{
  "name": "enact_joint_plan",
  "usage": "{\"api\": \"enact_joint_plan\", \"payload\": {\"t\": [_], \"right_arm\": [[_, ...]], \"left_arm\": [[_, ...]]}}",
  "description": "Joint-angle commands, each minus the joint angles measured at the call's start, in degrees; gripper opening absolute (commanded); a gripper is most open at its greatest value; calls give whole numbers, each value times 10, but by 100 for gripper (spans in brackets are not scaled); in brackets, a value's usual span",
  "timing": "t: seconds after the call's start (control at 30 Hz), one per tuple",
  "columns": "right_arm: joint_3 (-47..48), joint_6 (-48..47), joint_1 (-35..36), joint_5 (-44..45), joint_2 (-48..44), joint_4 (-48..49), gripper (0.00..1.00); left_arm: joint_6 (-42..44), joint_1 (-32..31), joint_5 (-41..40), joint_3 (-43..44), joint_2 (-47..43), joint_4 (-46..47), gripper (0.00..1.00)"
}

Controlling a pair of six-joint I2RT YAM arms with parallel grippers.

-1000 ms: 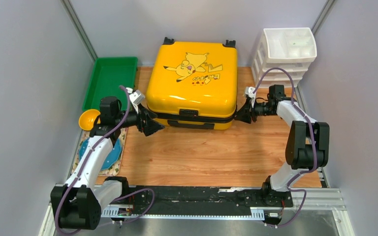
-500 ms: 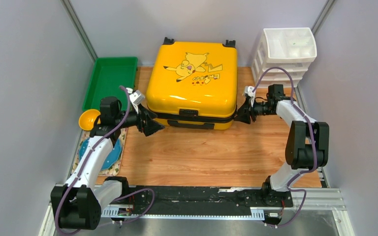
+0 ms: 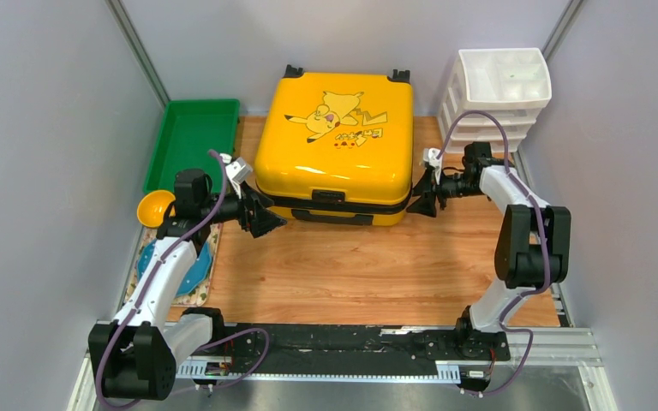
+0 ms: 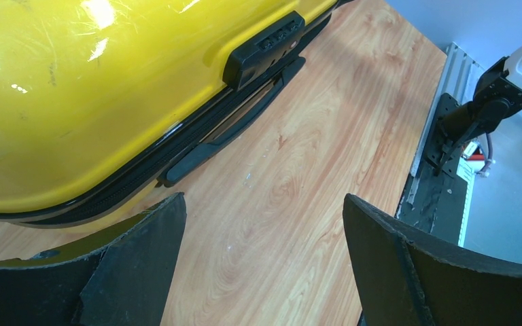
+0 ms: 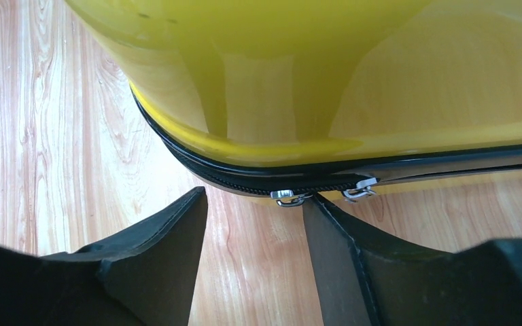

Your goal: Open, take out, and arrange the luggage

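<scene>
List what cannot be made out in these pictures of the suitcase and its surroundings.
- Inside of the suitcase: hidden in every view by its closed lid.
- Lock digits, left wrist view: too small to read.
- Zipper pulls, right wrist view: unclear whether the right end effector touches them.
- Blue plate, top view: partly covered by the left arm.

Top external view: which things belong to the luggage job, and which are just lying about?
Job: luggage, its zipper pulls, left gripper, right gripper.
Lying about: green tray, white drawer unit, yellow bowl, blue plate on patterned mat.
</scene>
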Motion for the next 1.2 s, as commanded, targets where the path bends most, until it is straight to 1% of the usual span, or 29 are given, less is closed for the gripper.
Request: {"api": "enact_joint_plan", "payload": {"t": [0.0, 0.1, 0.13, 0.2, 0.23, 0.27, 0.3, 0.33, 0.4, 0.43, 0.5, 0.53, 0.6, 0.63, 0.7, 0.77, 0.8, 0.83, 0.93, 0.97, 1.0, 1.03, 1.07, 1.1, 1.13, 1.17], "right_arm": [[58, -85, 14, -59, 17, -9, 60], [79, -105, 14, -53, 31, -29, 60], [88, -131, 13, -53, 33, -40, 60], [97, -149, 13, -62, 40, -72, 56], [103, -153, 15, -66, 43, -87, 50], [115, -182, 16, -76, 45, -107, 45], [119, -195, 17, -79, 48, -143, 42], [121, -200, 20, -80, 47, -153, 36], [115, -190, 20, -93, 41, -154, 32], [113, -185, 20, -96, 39, -153, 28], [106, -170, 20, -103, 36, -154, 24], [102, -167, 20, -104, 31, -154, 19], [90, -158, 20, -102, 25, -153, 14], [86, -155, 19, -100, 18, -153, 9], [73, -152, 18, -95, 10, -147, 6], [51, -119, 17, -94, -6, -128, 0], [43, -89, 17, -92, -12, -89, 0], [24, -46, 17, -90, -19, -70, 0], [-3, 19, 18, -78, -48, 0, 0], [-26, 89, 18, -74, -55, 27, 0], [-41, 117, 20, -59, -76, 77, 0], [-55, 155, 24, -45, -88, 106, 0], [-91, 222, 24, -31, -102, 139, 0], [-109, 263, 24, 1, -115, 211, 0], [-125, 288, 43, 16, -141, 243, 0], [-142, 310, 48, 30, -152, 266, 0]], "left_arm": [[6, 2, 17, -3, 3, 23, 93], [3, 2, 21, -5, 7, 26, 92], [2, 2, 22, -5, 7, 27, 93], [3, 2, 20, -6, 7, 29, 92], [4, 2, 17, -6, 7, 28, 92], [4, 2, 17, -7, 7, 30, 92], [2, 2, 17, -7, 7, 33, 92], [2, 2, 19, -8, 7, 34, 92], [1, 2, 20, -8, 7, 41, 91], [-12, 2, 21, -8, 7, 42, 91], [-13, 2, 21, -9, 5, 42, 91], [-12, 2, 20, -8, 3, 42, 91], [-11, 2, 19, -9, 0, 41, 91], [-12, 2, 17, -12, 0, 42, 91], [-14, 2, 16, -15, -2, 45, 91], [-21, 2, 15, -21, -6, 54, 91], [-24, 2, 12, -23, -7, 56, 91], [-30, 2, 9, -24, -7, 59, 90], [-39, 2, -6, -27, -8, 63, 90], [-41, 2, -13, -27, -10, 66, 90], [-44, 2, -19, -28, -12, 68, 90], [-47, 2, -32, -30, -14, 71, 89], [-49, 2, -38, -30, -15, 76, 89], [-50, 2, -43, -30, -15, 78, 89], [-63, 2, -58, -30, -17, 85, 88], [-71, 2, -70, -30, -18, 93, 88]]}}
